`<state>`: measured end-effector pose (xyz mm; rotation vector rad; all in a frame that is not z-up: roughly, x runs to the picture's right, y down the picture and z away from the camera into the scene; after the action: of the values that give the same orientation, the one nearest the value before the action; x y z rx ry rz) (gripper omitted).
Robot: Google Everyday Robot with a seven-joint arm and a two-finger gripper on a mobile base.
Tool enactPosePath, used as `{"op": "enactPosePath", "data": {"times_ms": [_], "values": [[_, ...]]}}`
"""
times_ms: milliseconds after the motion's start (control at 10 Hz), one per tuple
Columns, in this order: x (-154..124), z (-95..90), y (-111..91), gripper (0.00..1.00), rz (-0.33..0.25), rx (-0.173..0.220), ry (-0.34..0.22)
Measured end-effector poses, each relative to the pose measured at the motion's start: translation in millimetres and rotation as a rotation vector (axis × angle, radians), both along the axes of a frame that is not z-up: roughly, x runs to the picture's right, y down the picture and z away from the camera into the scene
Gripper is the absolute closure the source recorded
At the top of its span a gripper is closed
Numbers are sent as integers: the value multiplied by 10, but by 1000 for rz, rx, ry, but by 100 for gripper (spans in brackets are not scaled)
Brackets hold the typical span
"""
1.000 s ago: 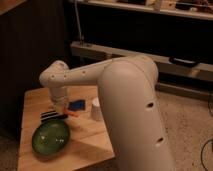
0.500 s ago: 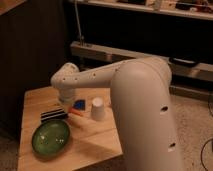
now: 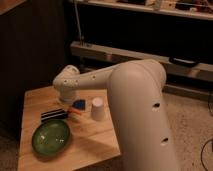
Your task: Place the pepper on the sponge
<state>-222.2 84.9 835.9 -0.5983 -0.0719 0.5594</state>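
Note:
The pepper (image 3: 75, 111) is a small orange-red piece up in the air over the wooden table (image 3: 35, 100), just in front of the blue sponge (image 3: 79, 104) and only seeming to touch its front edge. My gripper (image 3: 69, 100) hangs below the white wrist, right above and left of the pepper and the sponge. The wrist hides most of the gripper, but it holds the pepper.
A white cup (image 3: 98, 109) stands just right of the sponge. A black-and-white striped flat piece (image 3: 53, 114) lies to the left, and a green plate (image 3: 51, 136) sits near the table's front left. My arm's big white links fill the right side.
The wrist has swung right from the table's left part to just left of the sponge, then dipped slightly. The arm's bulk has shifted right, uncovering the cup and more of the table.

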Motion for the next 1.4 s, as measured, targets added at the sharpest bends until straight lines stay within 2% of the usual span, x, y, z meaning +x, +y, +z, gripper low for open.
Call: {"op": "enactPosePath", "data": {"times_ms": [200,400,600,1000,1400], "values": [[134,178,-91,100,12,9,12],[260,231,-193,100,70,37,-24],[286,265,-295,100,90,60,-45],[202,360,-293,100,95,45,-56],[250,438,-291,100,87,39,-66]]}}
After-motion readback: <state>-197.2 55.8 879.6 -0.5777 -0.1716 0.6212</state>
